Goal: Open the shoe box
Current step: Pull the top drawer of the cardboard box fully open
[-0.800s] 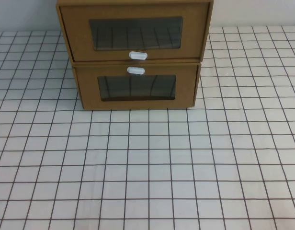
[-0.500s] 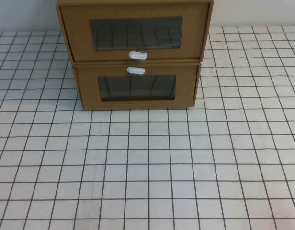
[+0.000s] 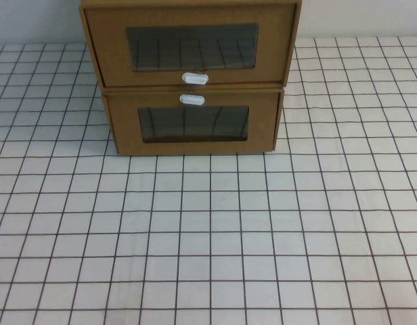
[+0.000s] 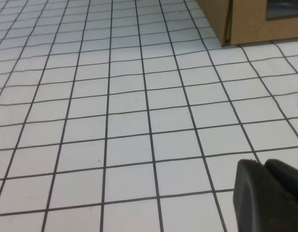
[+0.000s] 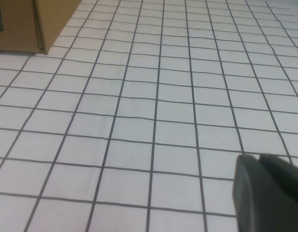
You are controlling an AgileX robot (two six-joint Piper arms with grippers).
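Nothing opening yet: two stacked shoe boxes (image 3: 191,125) sitting shut at far middle of table (image 3: 208,237), white handles (image 3: 192,100) untouched. Right gripper (image 5: 267,193) hovering low over table, pressed together, empty, well apart from boxes. Left gripper (image 4: 270,193) hovering likewise, spread or not, cannot tell. Whole pull remaining.

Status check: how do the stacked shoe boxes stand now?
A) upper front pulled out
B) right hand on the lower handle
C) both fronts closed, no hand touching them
C: the upper box and lower box fronts are shut; the left hand and right hand hang over the checked table, apart from the boxes.
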